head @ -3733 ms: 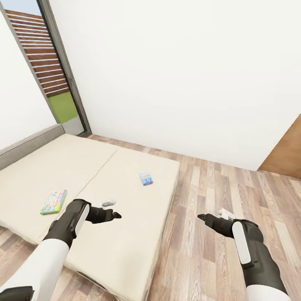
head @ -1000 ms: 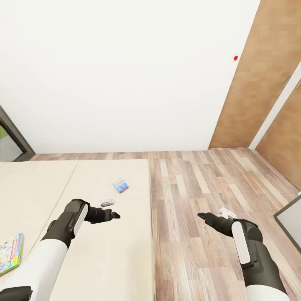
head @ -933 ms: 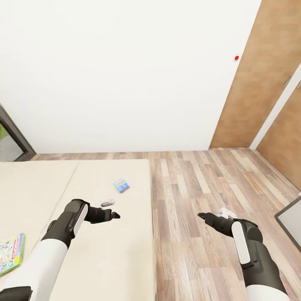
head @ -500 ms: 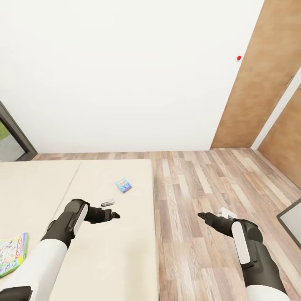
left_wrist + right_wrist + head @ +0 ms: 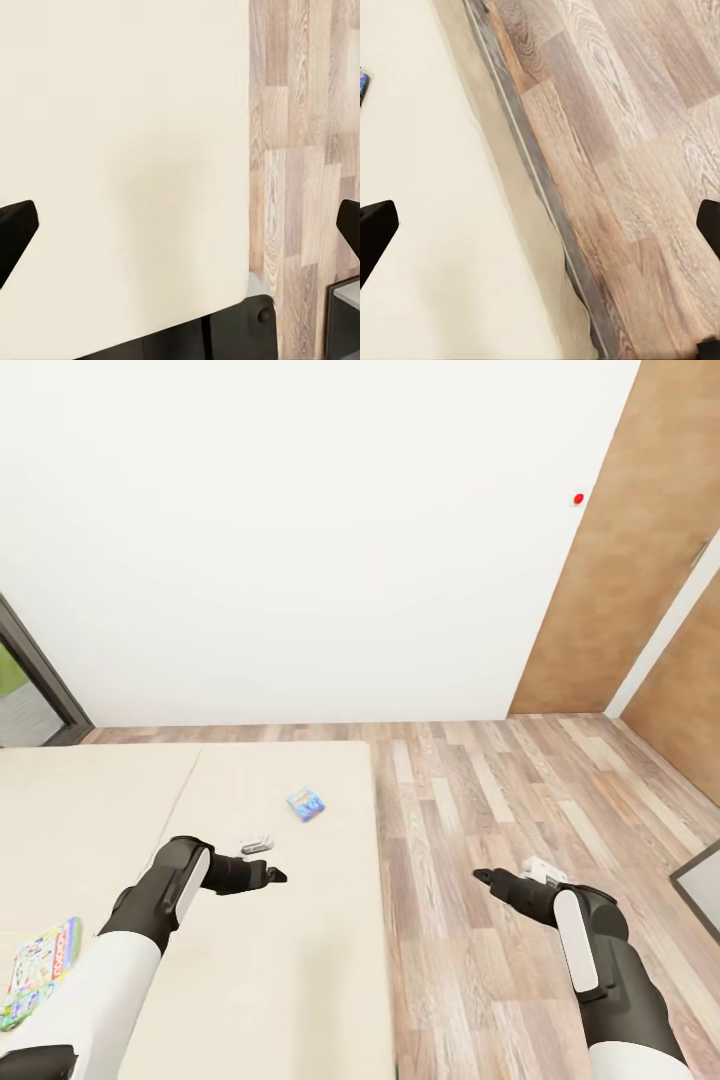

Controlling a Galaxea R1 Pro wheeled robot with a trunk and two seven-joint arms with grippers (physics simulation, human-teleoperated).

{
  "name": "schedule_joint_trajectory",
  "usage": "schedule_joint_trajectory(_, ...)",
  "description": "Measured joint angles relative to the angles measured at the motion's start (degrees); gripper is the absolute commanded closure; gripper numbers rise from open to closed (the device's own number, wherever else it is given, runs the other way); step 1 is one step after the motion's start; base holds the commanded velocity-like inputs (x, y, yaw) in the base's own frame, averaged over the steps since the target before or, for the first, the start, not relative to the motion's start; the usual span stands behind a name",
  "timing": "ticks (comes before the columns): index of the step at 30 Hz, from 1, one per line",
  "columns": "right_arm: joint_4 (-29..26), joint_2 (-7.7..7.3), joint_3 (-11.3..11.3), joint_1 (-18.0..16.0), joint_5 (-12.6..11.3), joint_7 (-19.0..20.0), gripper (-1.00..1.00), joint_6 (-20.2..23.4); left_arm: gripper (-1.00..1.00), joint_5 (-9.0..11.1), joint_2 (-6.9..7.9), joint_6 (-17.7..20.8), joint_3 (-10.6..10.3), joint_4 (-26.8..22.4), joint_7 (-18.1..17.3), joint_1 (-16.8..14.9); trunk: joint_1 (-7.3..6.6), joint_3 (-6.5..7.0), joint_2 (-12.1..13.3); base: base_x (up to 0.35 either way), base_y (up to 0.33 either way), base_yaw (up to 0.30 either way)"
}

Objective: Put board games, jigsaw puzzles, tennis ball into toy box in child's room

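The bed with its bare beige mattress takes up the lower left of the head view. A small blue board game lies on it near its right edge, and its corner shows at the edge of the right wrist view. A larger white and green board game lies at the mattress's near left, beside my left arm. My left gripper hangs open over the mattress, a little nearer than the blue box. Over the wood floor, my right gripper is open too. The table, toy box, jigsaw puzzles and tennis ball are out of view.
A white wall stands behind the bed. Brown wooden doors are at the right, and a dark window frame at the left edge. A grey panel juts in at the right. Plank floor lies open right of the bed.
The camera swung right, away from the window, then crept back left, so the bed and boxes have shifted in the picture. Both arms keep the same pose, with the grippers open.
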Motion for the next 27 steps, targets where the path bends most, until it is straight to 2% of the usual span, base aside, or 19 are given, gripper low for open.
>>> schedule_joint_trajectory(16,0.0,0.05,0.1,0.0,0.0,0.0,-1.0,0.0,-1.0,0.0,0.33,0.0,0.0,0.0,0.0,0.0,0.0,0.0,0.0,0.0,0.236,0.0)
schedule_joint_trajectory(27,0.0,0.13,0.1,0.0,0.0,0.0,-1.0,0.0,-1.0,0.0,0.53,0.0,0.0,0.0,-1.6,0.0,0.0,0.0,0.0,0.0,0.263,0.0)
